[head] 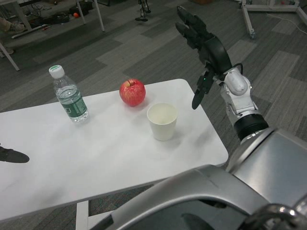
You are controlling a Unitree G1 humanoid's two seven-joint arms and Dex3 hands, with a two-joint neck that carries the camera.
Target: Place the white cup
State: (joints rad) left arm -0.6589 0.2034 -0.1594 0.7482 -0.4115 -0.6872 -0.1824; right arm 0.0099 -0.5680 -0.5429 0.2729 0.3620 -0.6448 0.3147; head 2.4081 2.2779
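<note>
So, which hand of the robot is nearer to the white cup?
Right. The right hand is raised, open, just right of the white cup; the left hand shows only at the table's far left edge.

White cup (162, 121), plain paper type, stands upright on my table (57, 158), mouth open, nothing visible inside. It sits toward the right part of the top, just in front and right of the apple (132, 92), not touching it. Nothing holds it.
</note>
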